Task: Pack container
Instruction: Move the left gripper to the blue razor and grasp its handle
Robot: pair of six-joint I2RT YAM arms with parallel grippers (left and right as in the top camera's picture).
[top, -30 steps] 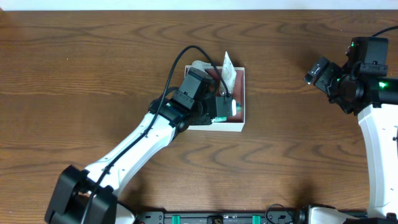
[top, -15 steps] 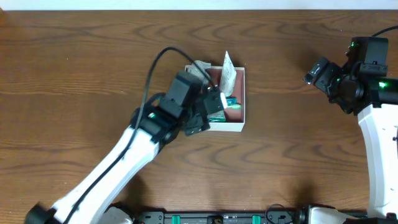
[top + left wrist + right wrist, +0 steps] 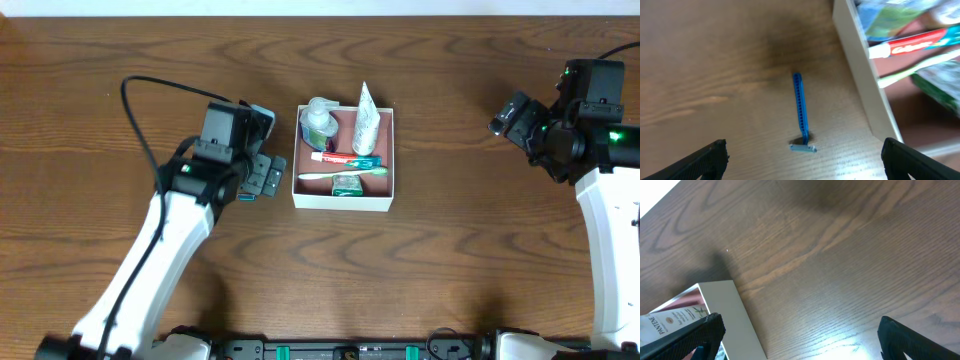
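Note:
The container (image 3: 340, 202), a shallow white-walled box with a pinkish floor, stands mid-table. It holds a clear bottle (image 3: 317, 123), a white tube (image 3: 364, 118), a red toothpaste (image 3: 345, 158), a green toothbrush (image 3: 345, 172) and a green soap packet (image 3: 347, 185). My left gripper (image 3: 268, 172) hangs open just left of the box. In the left wrist view a blue razor (image 3: 800, 107) lies on the wood between the open fingers, beside the container's wall (image 3: 865, 85). My right gripper (image 3: 508, 115) is open and empty far to the right, its camera catching the box corner (image 3: 735, 315).
Bare brown wood surrounds the box on all sides. A black cable (image 3: 150, 90) loops from the left arm over the table's left half. The right arm's base stands at the front edge, right of the middle.
My left gripper has opened and drawn back leftwards out of the container, leaving the toothbrush and green packet showing inside. The right arm has not moved.

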